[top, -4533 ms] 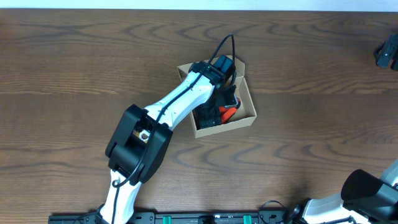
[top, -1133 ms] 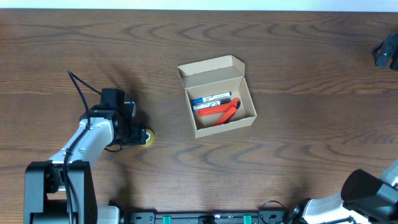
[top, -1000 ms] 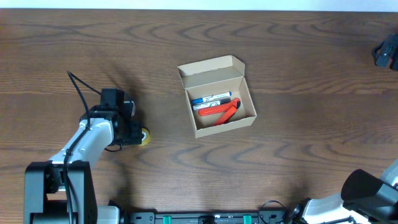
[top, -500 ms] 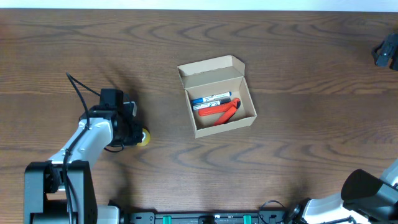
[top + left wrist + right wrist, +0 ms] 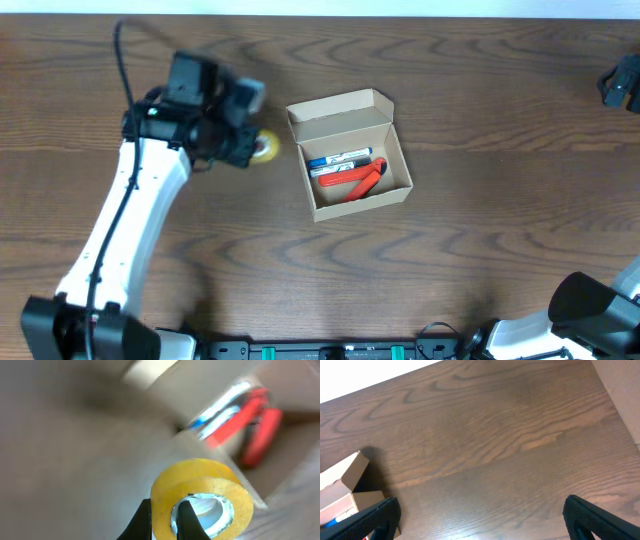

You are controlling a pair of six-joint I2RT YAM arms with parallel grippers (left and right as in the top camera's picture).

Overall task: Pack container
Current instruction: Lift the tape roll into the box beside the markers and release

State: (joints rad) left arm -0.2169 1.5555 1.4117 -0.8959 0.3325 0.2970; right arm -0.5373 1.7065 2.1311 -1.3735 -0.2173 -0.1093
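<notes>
Seemingly container point(image 5: 341, 124) beside left hand point(image 5: 254, 148)

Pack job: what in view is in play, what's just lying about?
In play: open tan cardboard box; blue-and-white marker and red-handled tool inside it; yellow tape roll, pinched by left gripper.
Lying about: nothing loose visible; right gripper open, far from box.

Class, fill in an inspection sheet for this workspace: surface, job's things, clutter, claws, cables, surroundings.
Surface: dark wood-grain table.
Job's things: cardboard box, flap open, holding a blue marker and a red-handled tool.
Clutter: nothing seen.
Claws: left claw shut on a yellow tape roll, left of the box; right claw open, empty.
Cables: black cable looping off the left arm.
Surroundings: white strip beyond the table's far edge.
</notes>
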